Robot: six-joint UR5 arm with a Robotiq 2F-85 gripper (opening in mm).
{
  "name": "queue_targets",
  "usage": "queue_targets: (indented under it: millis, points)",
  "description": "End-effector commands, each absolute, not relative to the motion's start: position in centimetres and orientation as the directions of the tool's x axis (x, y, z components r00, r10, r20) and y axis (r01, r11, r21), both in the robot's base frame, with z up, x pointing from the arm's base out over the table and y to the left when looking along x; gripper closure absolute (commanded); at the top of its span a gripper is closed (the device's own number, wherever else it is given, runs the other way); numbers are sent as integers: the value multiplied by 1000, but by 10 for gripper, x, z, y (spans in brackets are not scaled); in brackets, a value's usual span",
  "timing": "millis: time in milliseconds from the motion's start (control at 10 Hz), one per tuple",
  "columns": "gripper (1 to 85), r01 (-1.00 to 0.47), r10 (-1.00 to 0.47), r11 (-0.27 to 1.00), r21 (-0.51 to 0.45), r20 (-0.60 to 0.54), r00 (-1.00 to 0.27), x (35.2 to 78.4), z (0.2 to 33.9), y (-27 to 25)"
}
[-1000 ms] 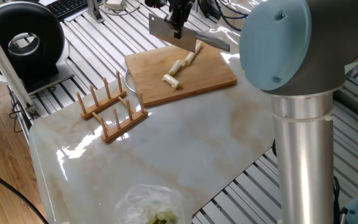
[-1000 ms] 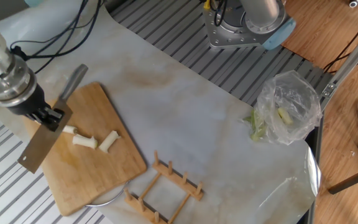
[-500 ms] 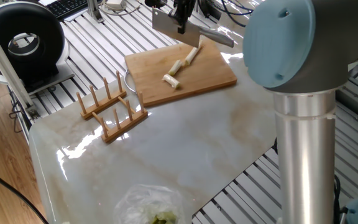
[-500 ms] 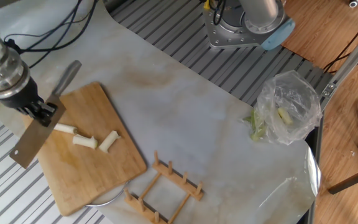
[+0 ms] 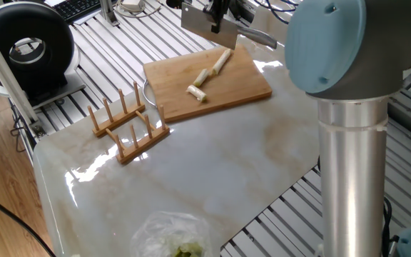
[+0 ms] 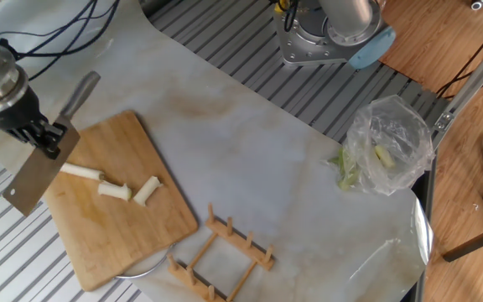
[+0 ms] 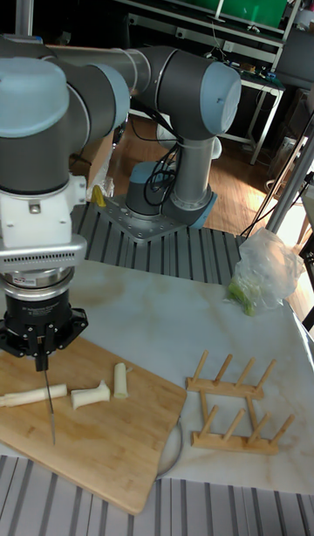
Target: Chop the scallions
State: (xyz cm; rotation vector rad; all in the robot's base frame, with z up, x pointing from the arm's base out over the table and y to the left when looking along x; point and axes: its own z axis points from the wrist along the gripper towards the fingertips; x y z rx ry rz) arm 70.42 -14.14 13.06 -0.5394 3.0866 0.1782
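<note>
Three pale scallion pieces lie on the bamboo cutting board [image 6: 124, 231]: a long one [image 6: 80, 172], a short one [image 6: 114, 191] and another short one [image 6: 147, 191]. The one fixed view shows the same scallions [image 5: 220, 61] on the board [image 5: 227, 93]. My gripper [image 6: 50, 138] is shut on a cleaver [image 6: 30, 178] and holds it in the air over the board's outer edge, blade down, beside the long piece and clear of it. In the tall fixed view the gripper [image 7: 41, 351] hangs above the long scallion [image 7: 30, 396], with the cleaver [image 7: 51, 407] seen edge-on.
A wooden peg rack [image 6: 225, 252] stands beside the board, and the board's metal loop handle shows at its end. A clear plastic bag with green bits [image 6: 388, 143] sits at the far corner. My arm's column [image 5: 348, 171] fills the one fixed view's right side.
My gripper has lifted the cleaver and carried it off the scallions toward the board's outer edge. The long piece, partly covered before, now lies more in view. The pieces have not moved.
</note>
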Motion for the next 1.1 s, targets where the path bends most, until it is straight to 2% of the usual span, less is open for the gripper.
queue_targets:
  millis: [0,200,400,600,1000]
  points:
    - [843,-343,-340,929,138,-50,-939,705,120,-146]
    - [843,-338,-336,935,107,-33,-941,702,102,-159]
    - [843,-326,-324,937,123,-39,-945,701,83,-157]
    - [843,-313,-312,946,81,-20,-950,690,71,-159]
    - [843,-324,-327,942,83,20,-945,674,85,-160]
